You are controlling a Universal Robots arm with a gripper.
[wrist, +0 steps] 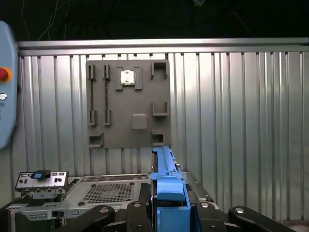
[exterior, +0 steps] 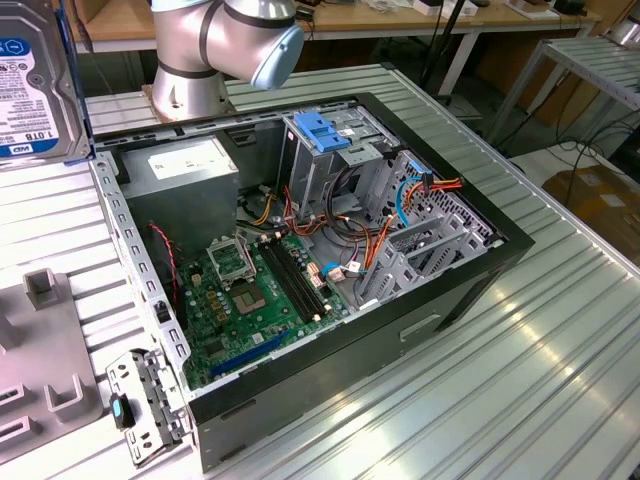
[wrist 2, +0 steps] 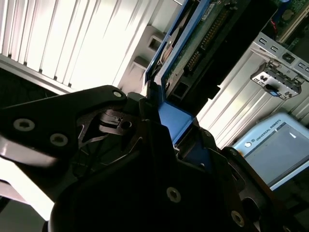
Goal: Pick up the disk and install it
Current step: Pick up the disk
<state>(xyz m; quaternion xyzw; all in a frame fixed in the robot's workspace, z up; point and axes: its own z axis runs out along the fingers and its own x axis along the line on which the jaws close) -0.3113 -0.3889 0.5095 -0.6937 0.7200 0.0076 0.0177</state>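
The gripper (wrist: 169, 215) holds the disk (exterior: 30, 90). Its fingers (wrist 2: 147, 123) pinch the blue plastic edge of the disk from both sides, so the disk cannot slip out. The disk stands on its thin edge and hangs in the air, touching nothing else. It is up high at the exterior view's left, well apart from the open computer case (exterior: 400, 340). So the picking up looks done, but the disk is not in the case yet.

The case lies on its side on the ribbed metal surface (exterior: 540, 380) with its open side up. That way the arm can reach in from above. Inside, the metal cage (exterior: 305, 175) with the light blue latch (exterior: 320, 130) on top sits near the grey power box (exterior: 190, 175).

The exterior view shows the label side of the disk and the inside of the case, with its green board (exterior: 240, 300) and wires. The first wrist view shows the disk from its thin edge, with a grey holder plate (wrist: 128, 104) lying flat on the surface beyond it. The second wrist view shows the disk's other side, with a row of pins, and shows the pinch on the blue edge up close.
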